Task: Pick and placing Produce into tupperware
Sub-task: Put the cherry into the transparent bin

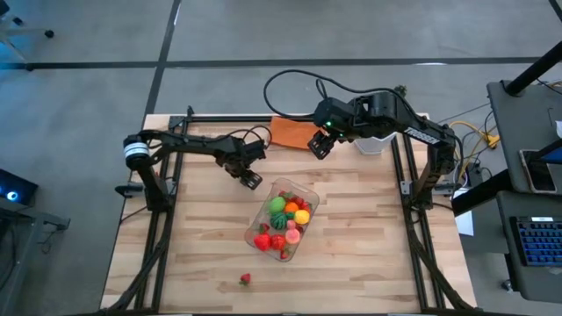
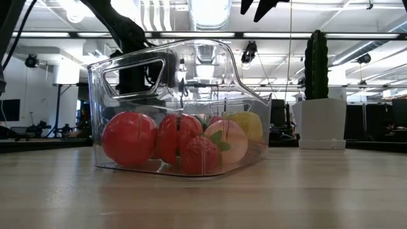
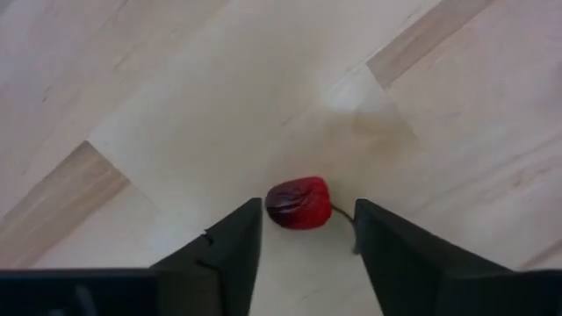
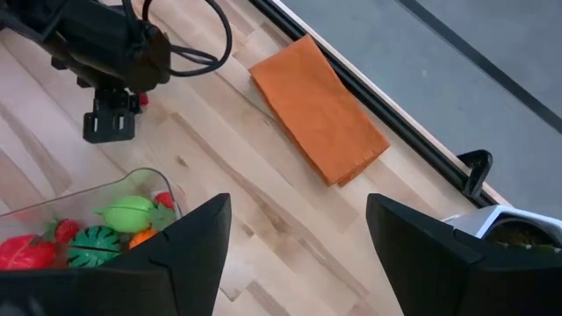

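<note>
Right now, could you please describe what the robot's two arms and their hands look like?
Both arms are dark, jointed and slim. The left arm has a white band near its base, and black cables loop at its wrist. The right arm shows a small green light and a long black cable arching above it. The left hand and right hand each have two broad, flat black fingers.

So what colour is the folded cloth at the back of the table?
Orange, plain with no pattern. The cloth shows best in the right wrist view.

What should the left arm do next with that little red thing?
Probably finish closing. The left tool sits low over the table with its fingers either side of the small red fruit, not yet touching it. Then it could lift it toward the clear container.
</note>
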Motion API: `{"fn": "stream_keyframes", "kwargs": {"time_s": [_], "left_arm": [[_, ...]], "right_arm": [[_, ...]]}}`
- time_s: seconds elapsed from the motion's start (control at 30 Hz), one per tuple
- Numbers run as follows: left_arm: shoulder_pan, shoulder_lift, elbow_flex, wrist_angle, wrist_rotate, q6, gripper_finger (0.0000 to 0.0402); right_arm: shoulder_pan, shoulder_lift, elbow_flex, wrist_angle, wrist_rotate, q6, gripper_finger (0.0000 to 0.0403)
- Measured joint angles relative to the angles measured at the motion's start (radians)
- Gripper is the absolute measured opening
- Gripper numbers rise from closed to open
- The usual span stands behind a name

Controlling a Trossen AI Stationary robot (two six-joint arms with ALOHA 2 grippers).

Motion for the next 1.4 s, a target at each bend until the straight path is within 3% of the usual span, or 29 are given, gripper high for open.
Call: {"fn": "stream_keyframes", "kwargs": {"time_s": [0.33,0.97,1.13,1.4], "left_arm": [[0.000,0.002,-0.002,0.019,-0.002,0.011,0.0096],[0.000,-0.005,0.016,0.102,-0.014,0.026,0.0073],[0.000,-0.005,0.016,0.151,-0.015,0.025,0.0103],[0.000,-0.005,0.015,0.171,-0.022,0.031,0.0208]], "right_arm": [[0.000,0.000,-0.003,0.000,0.000,0.000,0.0258],[0.000,0.000,-0.003,-0.004,0.000,0.000,0.0258],[0.000,0.000,-0.003,-0.004,0.000,0.000,0.0258],[0.000,0.000,-0.003,-0.004,0.000,0.000,0.0258]]}}
